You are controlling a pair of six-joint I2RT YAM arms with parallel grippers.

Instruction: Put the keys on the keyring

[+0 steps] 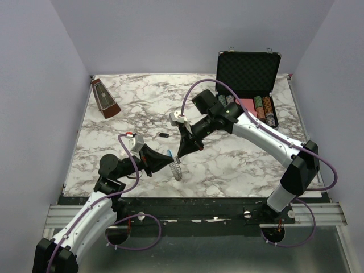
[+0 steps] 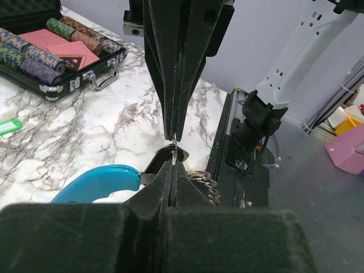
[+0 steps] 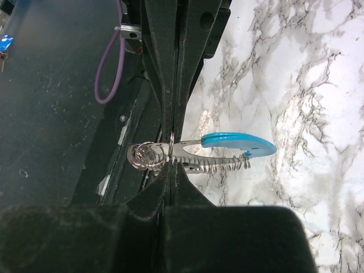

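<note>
The keyring (image 1: 177, 168) hangs between both grippers well above the table, with its light blue section (image 3: 239, 142), a silvery coil (image 3: 219, 165) and a bunch of small rings (image 3: 141, 154). My left gripper (image 2: 173, 164) is shut on a thin ring of it, with the blue section (image 2: 96, 182) at its left. My right gripper (image 3: 172, 166) is shut on the same thin ring from the opposite side, tip to tip with the left gripper (image 3: 172, 132). A black-headed key (image 1: 163, 135) lies on the table behind them. A green-headed key (image 2: 8, 126) lies apart on the marble.
An open black case (image 1: 248, 73) with striped poker chips (image 1: 265, 110) stands at the back right. A brown metronome (image 1: 105, 98) stands at the back left. The table's front edge and metal rail (image 1: 193, 211) are below the grippers.
</note>
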